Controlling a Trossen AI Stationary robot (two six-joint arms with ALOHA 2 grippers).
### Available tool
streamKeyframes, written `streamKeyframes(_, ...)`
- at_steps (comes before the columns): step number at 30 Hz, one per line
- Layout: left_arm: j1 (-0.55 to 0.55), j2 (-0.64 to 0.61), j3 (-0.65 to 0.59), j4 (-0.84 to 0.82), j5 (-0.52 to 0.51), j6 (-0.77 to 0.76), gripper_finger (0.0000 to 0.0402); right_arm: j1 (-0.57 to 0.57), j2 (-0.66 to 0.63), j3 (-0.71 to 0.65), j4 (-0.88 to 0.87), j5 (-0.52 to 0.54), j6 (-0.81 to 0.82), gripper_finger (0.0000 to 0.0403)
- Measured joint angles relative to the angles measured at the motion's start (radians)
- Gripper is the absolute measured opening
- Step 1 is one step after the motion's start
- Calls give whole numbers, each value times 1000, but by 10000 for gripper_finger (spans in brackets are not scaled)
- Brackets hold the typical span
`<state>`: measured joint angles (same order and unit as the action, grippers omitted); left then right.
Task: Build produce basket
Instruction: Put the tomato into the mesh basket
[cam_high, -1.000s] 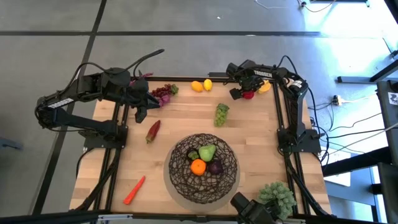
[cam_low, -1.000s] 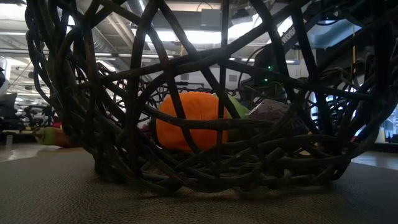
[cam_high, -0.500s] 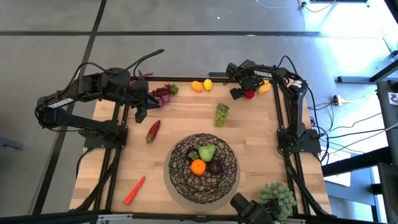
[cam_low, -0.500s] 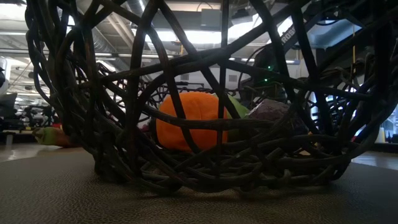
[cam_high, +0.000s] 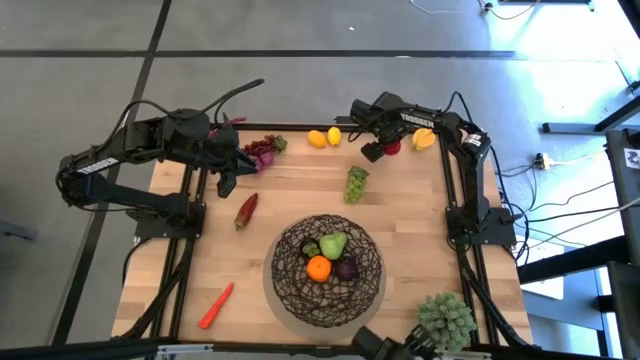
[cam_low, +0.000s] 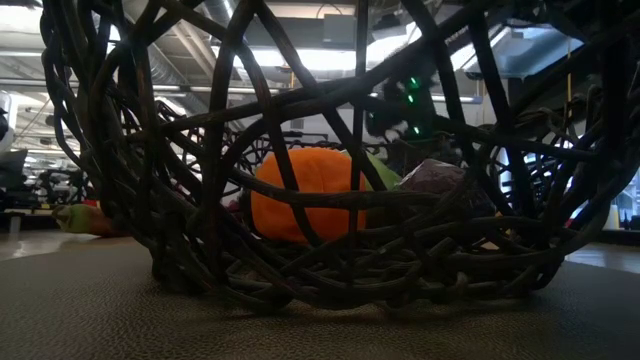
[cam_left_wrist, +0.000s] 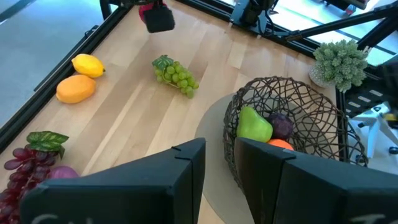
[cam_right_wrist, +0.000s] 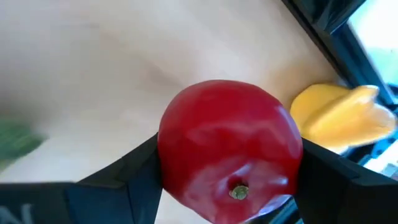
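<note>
The dark woven wire basket (cam_high: 327, 268) stands on a round mat at the table's near middle, holding a green pear, an orange (cam_low: 305, 195) and a purple fruit. My right gripper (cam_high: 383, 148) hangs near the far edge, shut on a red apple (cam_right_wrist: 230, 137). My left gripper (cam_high: 228, 180) waits above the far left of the table; its fingers stand a narrow gap apart (cam_left_wrist: 219, 168) with nothing between them. Two lemons (cam_high: 325, 137), green grapes (cam_high: 356, 182), purple grapes (cam_high: 262, 150), a red pepper (cam_high: 246, 209) and a carrot (cam_high: 216, 305) lie on the wood. My right gripper pinches the red apple by two opposite sides (cam_right_wrist: 169, 155), one finger (cam_right_wrist: 118, 180) on each. The fingers come from above, pointing steeply down. The apple's stem (cam_right_wrist: 237, 193) faces the wrist, and the apple hangs clear of the table.
A yellow fruit (cam_high: 425, 139) lies just right of the apple at the far right corner. A pale green spiky plant (cam_high: 447, 318) stands at the near right corner. Bare wood lies between the green grapes and the basket and the carrot lies at the near left.
My right gripper has risen and gone toward the table's left along the far edge, rolling a little, with the red apple between its fingers. The apple has left its spot beside the yellow fruit and is lifted clear.
</note>
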<state>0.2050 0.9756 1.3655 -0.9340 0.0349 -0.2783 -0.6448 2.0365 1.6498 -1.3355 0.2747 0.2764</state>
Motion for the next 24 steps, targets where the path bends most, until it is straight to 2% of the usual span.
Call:
streamKeyframes(8,0,0,0,0,0,0,76,193,-1,277,-204,-18,-22,266)
streamKeyframes(14,0,0,0,0,0,40,76,378,-2,490,-236,-142,55,265)
streamKeyframes(19,0,0,0,0,12,53,76,546,-3,623,-235,-176,178,265)
streamKeyframes(24,-1,0,0,0,61,103,76,701,-3,676,-235,-225,405,265)
